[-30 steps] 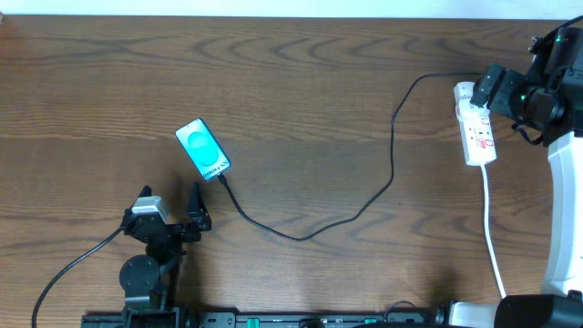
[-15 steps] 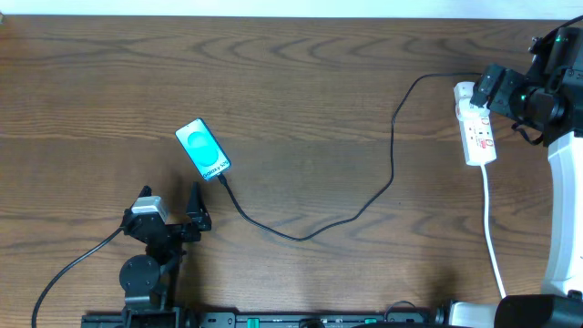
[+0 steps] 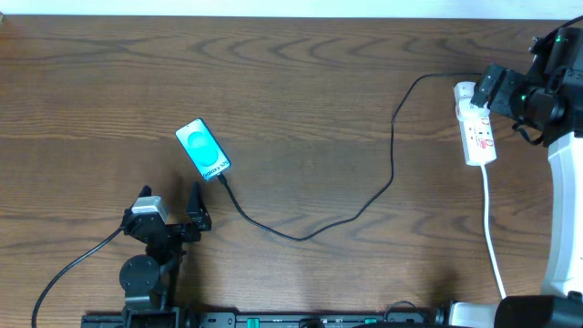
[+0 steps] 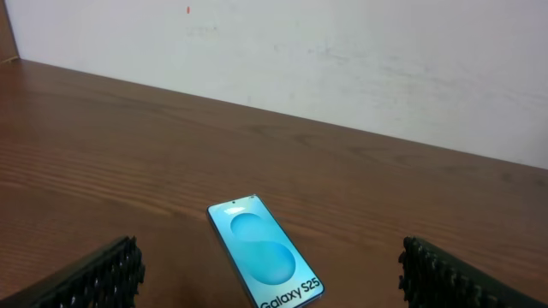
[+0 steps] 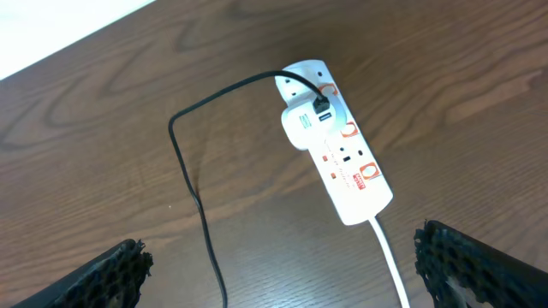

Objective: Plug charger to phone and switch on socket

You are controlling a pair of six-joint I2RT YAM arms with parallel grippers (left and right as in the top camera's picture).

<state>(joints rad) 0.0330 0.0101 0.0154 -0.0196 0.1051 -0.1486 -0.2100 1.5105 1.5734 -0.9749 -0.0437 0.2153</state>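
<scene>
The phone lies flat on the wooden table at left centre, cyan screen up; it also shows in the left wrist view. The black charger cable runs from the phone's lower end in a long curve to the white socket strip at the right. In the right wrist view the cable ends in a black plug in a white adapter on the socket. My left gripper is open and empty, just below the phone. My right gripper is open above the socket's top end.
The socket's thick white cord runs down toward the front edge at the right. A white wall stands behind the table's far edge. The right arm's white link is at the right edge.
</scene>
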